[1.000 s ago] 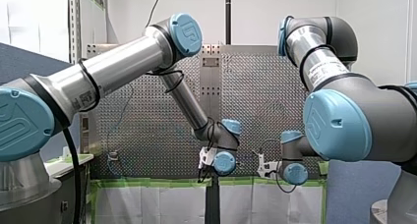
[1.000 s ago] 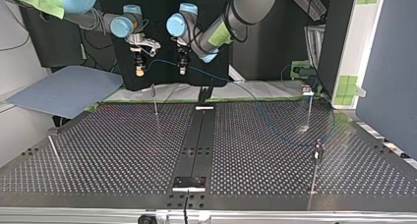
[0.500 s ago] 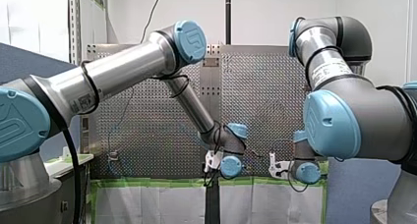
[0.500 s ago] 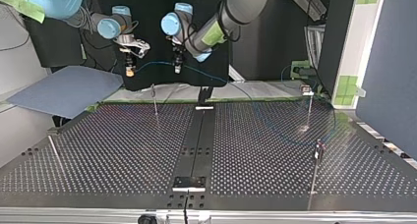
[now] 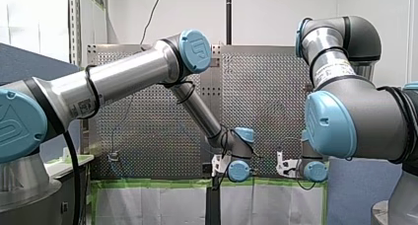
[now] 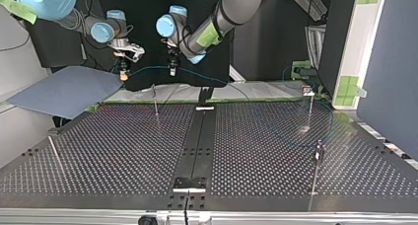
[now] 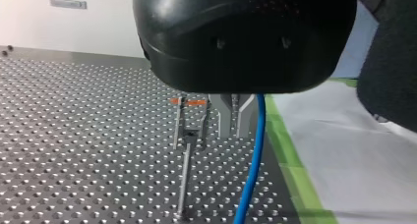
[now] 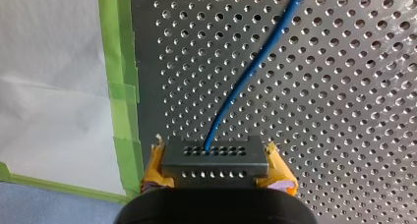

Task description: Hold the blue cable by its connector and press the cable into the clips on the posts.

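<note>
Front view, shift: over the last second both wrists have moved toward the view's right, keeping about the same gap. The left gripper [image 5: 215, 165] and right gripper [image 5: 282, 165] hang near the far edge of the desk [image 5: 148, 136].

Top view, shift: the pair has slid toward the view's left, carrying the blue cable [image 6: 148, 67] strung between them. The span hangs above and apart from the post [image 6: 155, 99], which stands between the two grippers.

Top view, cable run: past the left gripper the cable trails down over the desk toward the view's right.

Left wrist view, grip: the metal fingers [image 7: 223, 118] stand nearly together. The cable runs just beside them and up under the housing, so it is judged pinched higher up.

Left wrist view, target: the post's clip [image 7: 189, 133] is near, just beside the fingers.

Right wrist view, grip: yellow pads [image 8: 278, 171] are clamped on both sides of the grey connector [image 8: 215, 153], and the cable leaves it over the desk.

Meaning: the sideways carry seems to line the span up with this clip. The press down is not yet done.
</note>
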{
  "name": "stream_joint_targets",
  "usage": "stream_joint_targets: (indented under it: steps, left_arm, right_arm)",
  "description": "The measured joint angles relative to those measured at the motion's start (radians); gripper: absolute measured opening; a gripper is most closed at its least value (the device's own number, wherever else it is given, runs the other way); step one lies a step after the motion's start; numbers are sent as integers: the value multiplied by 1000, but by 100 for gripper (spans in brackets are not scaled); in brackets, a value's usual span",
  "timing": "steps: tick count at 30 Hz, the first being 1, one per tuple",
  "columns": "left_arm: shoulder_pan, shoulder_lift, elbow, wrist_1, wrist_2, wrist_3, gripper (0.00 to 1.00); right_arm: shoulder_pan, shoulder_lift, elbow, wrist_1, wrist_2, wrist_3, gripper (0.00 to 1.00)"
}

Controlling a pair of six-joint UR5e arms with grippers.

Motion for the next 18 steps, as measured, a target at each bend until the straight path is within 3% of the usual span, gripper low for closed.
stream_joint_targets:
  steps: [4,10,18]
  left_arm:
    - [3,0,11,3,-3,-2,3]
    - [7,-2,12,4,-4,-4,3]
    - [10,-34,30,26,29,-31,3]
  right_arm:
    - [2,0,-19,17,1,1,0]
    - [9,0,-52,66,5,-14,0]
    - [11,0,-59,115,31,8,0]
